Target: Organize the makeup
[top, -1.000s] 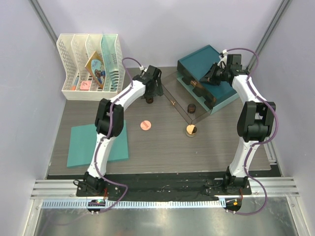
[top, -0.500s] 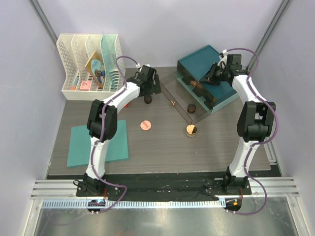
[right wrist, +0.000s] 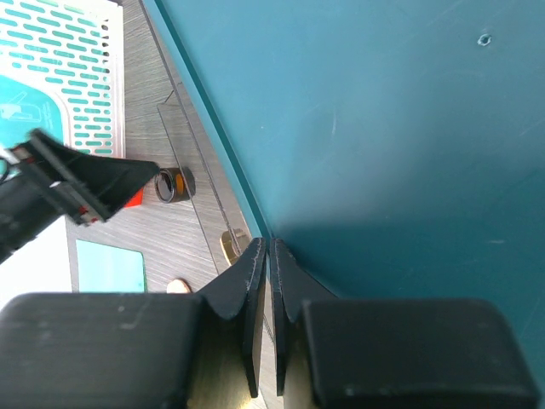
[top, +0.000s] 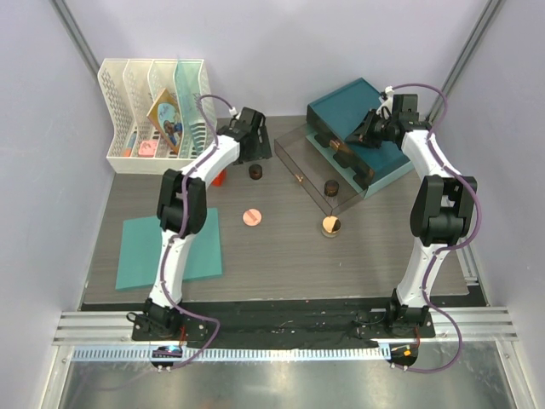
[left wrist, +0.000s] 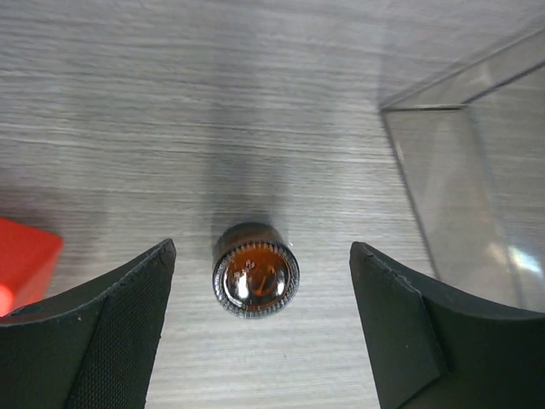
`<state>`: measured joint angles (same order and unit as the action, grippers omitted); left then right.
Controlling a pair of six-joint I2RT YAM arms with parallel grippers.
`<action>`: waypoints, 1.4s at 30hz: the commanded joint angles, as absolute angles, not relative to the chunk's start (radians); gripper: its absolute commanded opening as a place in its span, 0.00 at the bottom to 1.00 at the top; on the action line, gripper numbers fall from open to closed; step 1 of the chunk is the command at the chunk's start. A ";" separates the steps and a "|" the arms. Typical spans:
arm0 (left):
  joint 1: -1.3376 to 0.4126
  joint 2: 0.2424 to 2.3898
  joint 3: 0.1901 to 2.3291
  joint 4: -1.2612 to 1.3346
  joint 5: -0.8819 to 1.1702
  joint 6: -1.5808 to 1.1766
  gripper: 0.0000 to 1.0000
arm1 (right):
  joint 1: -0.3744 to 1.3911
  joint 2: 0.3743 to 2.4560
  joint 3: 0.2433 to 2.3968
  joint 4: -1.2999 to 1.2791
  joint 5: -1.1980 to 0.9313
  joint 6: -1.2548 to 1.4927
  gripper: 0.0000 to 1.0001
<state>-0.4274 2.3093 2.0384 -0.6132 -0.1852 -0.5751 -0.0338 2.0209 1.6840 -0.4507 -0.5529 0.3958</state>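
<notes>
The left hand [left wrist: 261, 251] hovers spread above the dark brown jar [left wrist: 255, 279], which stands toward the table's [left wrist: 255, 77] far edge and is probably light, rigid and slippery, best pinched across its round sides.

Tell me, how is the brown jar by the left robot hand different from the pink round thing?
The brown jar is dark; the pink compact is light pink. The jar stands taller; the compact lies flat. The open left gripper faces the jar; the compact sits alone. Both are round and rest on the table.
</notes>
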 commanded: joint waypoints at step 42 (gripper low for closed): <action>-0.538 2.250 2.217 -0.568 0.077 -0.707 0.01 | -0.029 2.197 1.548 -0.822 -0.316 0.301 0.14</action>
